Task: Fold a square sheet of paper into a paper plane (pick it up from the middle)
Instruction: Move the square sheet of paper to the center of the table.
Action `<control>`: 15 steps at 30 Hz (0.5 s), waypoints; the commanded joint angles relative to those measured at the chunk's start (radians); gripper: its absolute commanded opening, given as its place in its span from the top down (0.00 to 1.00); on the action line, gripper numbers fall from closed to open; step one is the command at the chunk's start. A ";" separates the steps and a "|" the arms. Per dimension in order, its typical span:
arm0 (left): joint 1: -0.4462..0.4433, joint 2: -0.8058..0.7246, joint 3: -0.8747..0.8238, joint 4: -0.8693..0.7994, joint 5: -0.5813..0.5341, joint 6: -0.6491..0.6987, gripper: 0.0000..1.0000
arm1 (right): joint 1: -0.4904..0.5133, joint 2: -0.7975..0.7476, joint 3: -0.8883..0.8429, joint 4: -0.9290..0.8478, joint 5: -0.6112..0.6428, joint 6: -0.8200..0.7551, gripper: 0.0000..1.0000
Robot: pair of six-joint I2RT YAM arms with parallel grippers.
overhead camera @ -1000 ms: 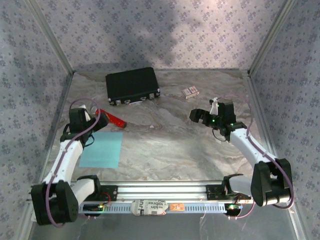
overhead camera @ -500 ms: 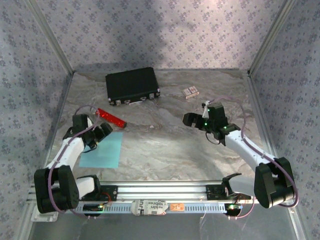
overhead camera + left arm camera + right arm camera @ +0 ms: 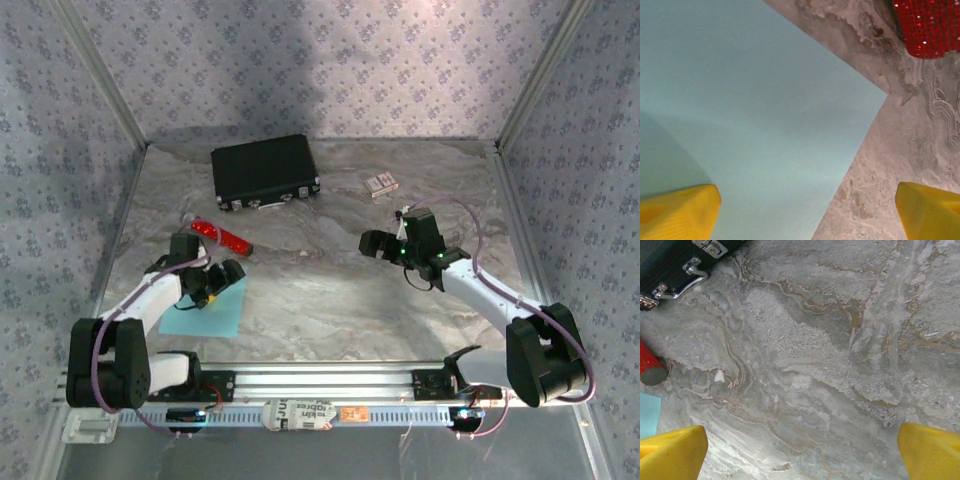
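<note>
Left fingers (image 3: 680, 212) stand wide apart with nothing between them. One tip sits over the sheet of paper (image 3: 750, 115), the other over bare bench (image 3: 890, 165), so they straddle one edge of the sheet close to a corner. I cannot tell whether either tip touches down.

In the top view the left fingers (image 3: 228, 272) hang over the far right part of the sheet (image 3: 218, 315), which lies flat and unfolded on the left side of the bench (image 3: 330, 290), near the left arm's base.

Right fingers (image 3: 672, 452) are also wide apart and hold nothing, with only marbled bench surface below them. In the top view they (image 3: 375, 243) sit right of centre, well apart from the sheet.

A red tube (image 3: 225, 236) lies just beyond the sheet's far corner, not touching it. A black case (image 3: 265, 172) sits closed at the back. A small card box (image 3: 380, 184) lies to the right of the case.
</note>
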 commanded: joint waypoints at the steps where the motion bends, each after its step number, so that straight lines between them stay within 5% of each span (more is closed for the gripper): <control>1: -0.105 0.009 -0.040 -0.035 -0.033 -0.118 0.08 | 0.006 -0.032 -0.025 0.002 0.037 0.023 0.01; 11: -0.465 -0.045 -0.177 0.273 -0.145 -0.682 0.08 | -0.001 -0.104 -0.099 -0.011 0.090 0.036 0.01; 15: -0.548 -0.038 -0.147 0.328 -0.219 -0.783 0.09 | -0.007 -0.137 -0.132 -0.011 0.101 0.046 0.01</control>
